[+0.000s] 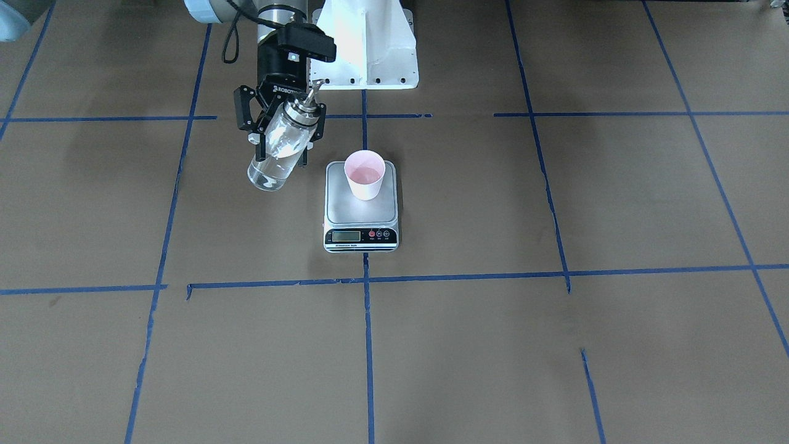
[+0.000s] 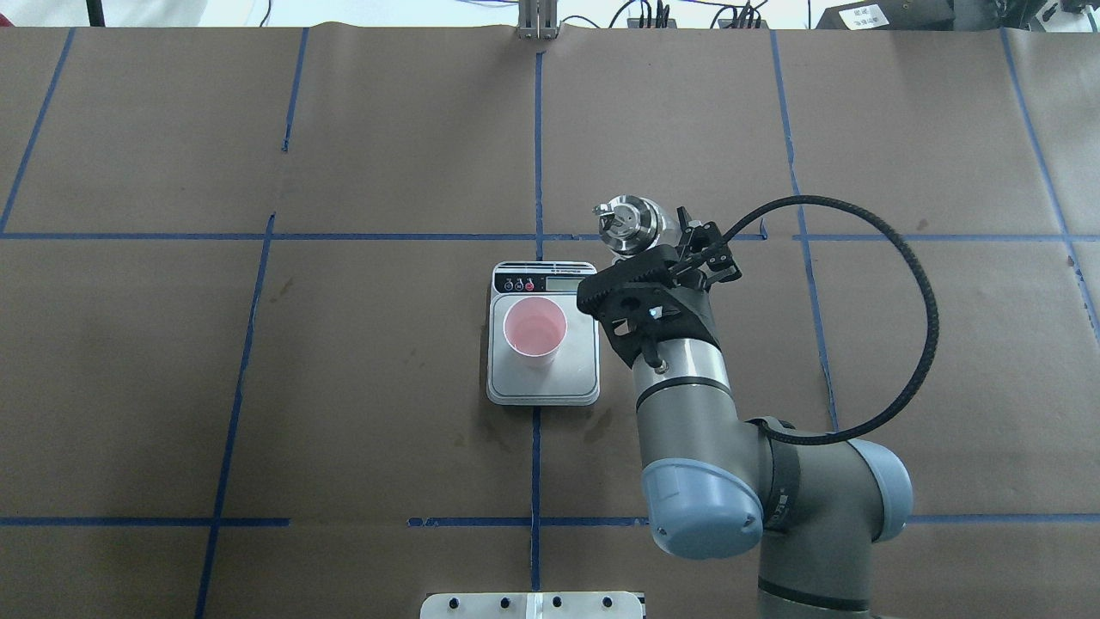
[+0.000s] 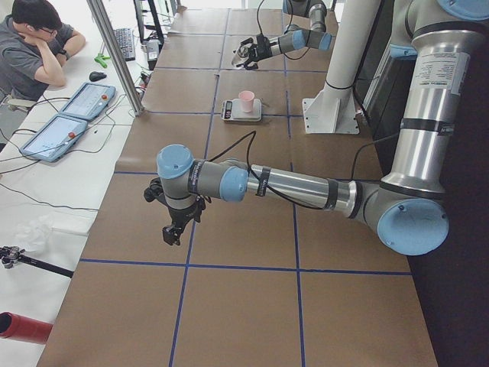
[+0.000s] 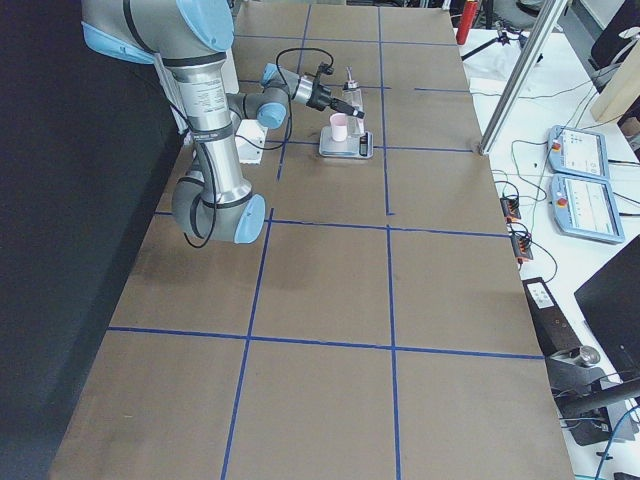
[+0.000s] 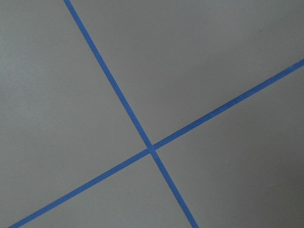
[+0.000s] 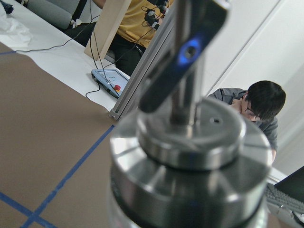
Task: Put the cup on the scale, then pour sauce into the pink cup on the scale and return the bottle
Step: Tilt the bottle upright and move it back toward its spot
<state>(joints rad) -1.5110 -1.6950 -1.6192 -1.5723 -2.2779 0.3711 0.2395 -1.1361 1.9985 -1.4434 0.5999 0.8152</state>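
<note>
The pale pink cup [image 1: 365, 174] stands upright on the steel platform of the scale [image 1: 362, 213], toward its robot-side end. My right gripper [image 1: 282, 151] is shut on the clear glass bottle [image 1: 271, 169] and holds it in the air, just to the robot's right of the scale. The bottle is tilted, with its silver cap [image 2: 627, 223] uppermost and its spout [image 6: 190, 47] filling the right wrist view. Clear liquid shows in the bottle. Whether the cup [image 2: 534, 328] holds liquid I cannot tell. My left gripper [image 3: 174, 225] hangs over bare table far from the scale [image 2: 543, 378]; its state I cannot tell.
The white arm pedestal [image 1: 370, 49] stands just behind the scale. Blue tape lines [image 5: 151, 148] divide the brown table. Beyond the far edge are a metal post [image 3: 114, 53], two control tablets [image 3: 72, 115] and a seated person [image 3: 38, 46].
</note>
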